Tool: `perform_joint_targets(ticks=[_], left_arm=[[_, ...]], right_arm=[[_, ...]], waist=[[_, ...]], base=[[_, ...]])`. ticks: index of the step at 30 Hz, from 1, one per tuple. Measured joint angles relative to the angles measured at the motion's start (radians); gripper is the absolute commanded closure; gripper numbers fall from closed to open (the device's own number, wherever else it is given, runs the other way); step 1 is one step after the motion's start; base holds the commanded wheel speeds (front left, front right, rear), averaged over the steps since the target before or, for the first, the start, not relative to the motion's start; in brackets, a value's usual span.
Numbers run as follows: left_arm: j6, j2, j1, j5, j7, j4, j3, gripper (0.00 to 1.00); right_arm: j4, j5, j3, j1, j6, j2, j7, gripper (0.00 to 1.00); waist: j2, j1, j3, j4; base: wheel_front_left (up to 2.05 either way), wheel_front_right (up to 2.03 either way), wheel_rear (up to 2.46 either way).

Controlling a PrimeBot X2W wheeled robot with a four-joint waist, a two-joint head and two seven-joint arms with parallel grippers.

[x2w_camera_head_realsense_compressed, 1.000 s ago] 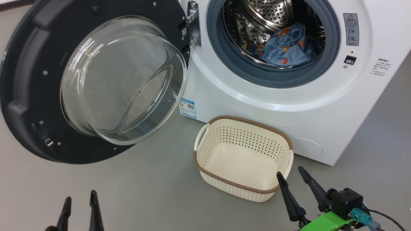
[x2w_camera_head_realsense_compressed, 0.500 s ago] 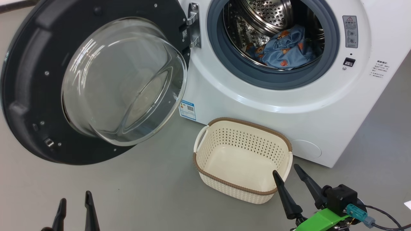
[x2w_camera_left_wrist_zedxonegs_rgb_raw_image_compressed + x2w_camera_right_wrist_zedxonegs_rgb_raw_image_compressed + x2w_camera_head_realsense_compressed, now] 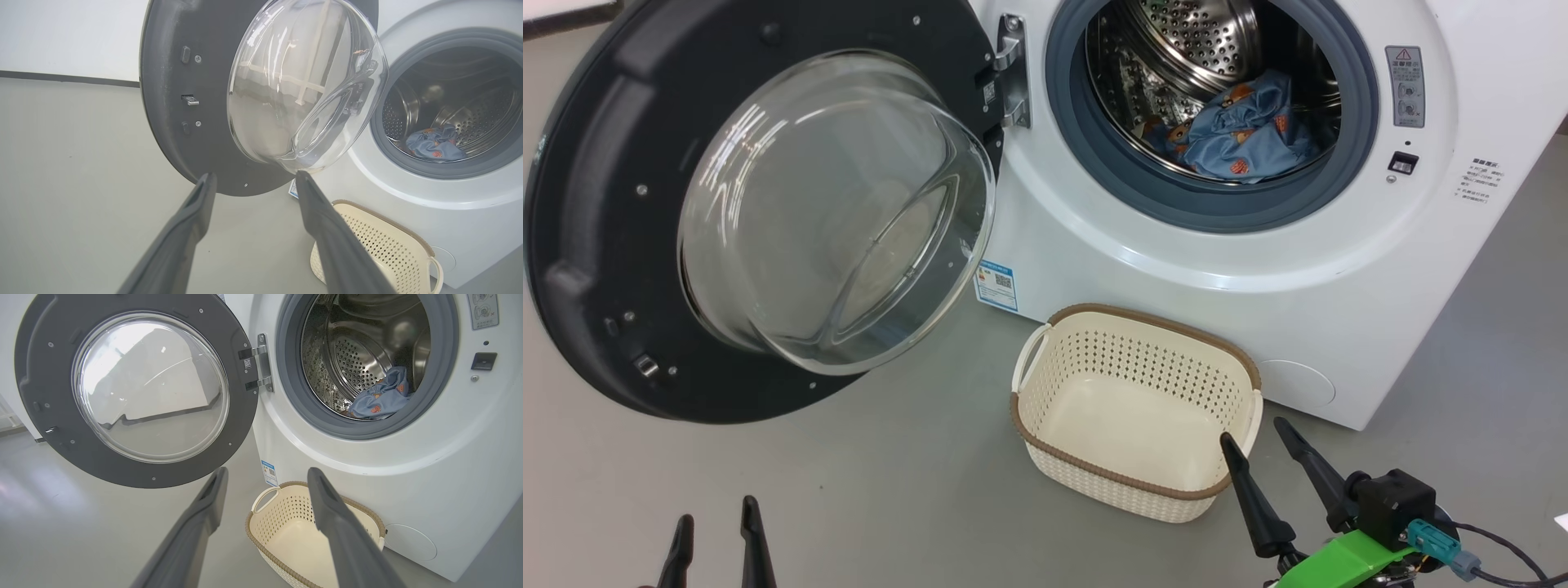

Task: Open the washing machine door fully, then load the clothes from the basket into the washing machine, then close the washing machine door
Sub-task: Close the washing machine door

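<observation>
head view looks down, wrist views low and level; all share the basket point(image 3: 1135, 359)

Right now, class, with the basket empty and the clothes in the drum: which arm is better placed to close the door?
Left: left fingers, open, point at the door, swung out leftward; right fingers sit by the basket.

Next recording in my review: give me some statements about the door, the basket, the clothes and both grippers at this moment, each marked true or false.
1. The washing machine door stands open. True.
2. The clothes lie in the basket. False: the basket is empty; the clothes are in the drum.
3. The right gripper is shut on the basket's rim. False: it is open and holds nothing.
4. The left gripper is open and empty. True.
5. The basket stands on the floor before the washing machine. True.
</observation>
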Motion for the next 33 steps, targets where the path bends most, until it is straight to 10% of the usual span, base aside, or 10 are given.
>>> perform_joint_targets(ticks=[8,9,10,12,33], left_arm=[[0.0,0.0,0.0,0.003,0.0,0.001,0.0,0.0],[0.0,0.0,0.0,0.003,0.0,0.001,0.0,0.22],[-0.002,0.0,0.0,0.003,0.0,0.002,-0.001,0.82],[-0.013,0.0,0.0,0.014,0.0,0.003,-0.003,1.0],[-0.086,-0.002,-0.068,-0.139,0.0,-0.018,0.151,1.0]], right_arm=[[-0.001,0.0,-0.003,0.002,0.0,0.004,0.0,0.0],[-0.002,0.0,-0.003,0.002,0.0,0.005,0.0,0.0],[-0.002,0.0,-0.003,0.003,0.0,0.007,0.0,0.0],[-0.002,0.0,-0.003,0.003,0.0,0.01,0.0,0.0],[-0.012,0.0,-0.019,0.008,0.0,0.013,0.0,0.0]], waist=[[0.0,0.0,0.001,0.001],[0.0,0.0,0.001,0.001],[0.0,0.0,0.001,0.001],[0.0,0.0,0.001,0.001],[0.0,0.0,0.002,-0.007]], base=[[0.0,0.0,0.0],[0.0,0.0,0.0],[0.0,0.0,0.0],[0.0,0.0,0.0],[0.0,0.0,0.0]])
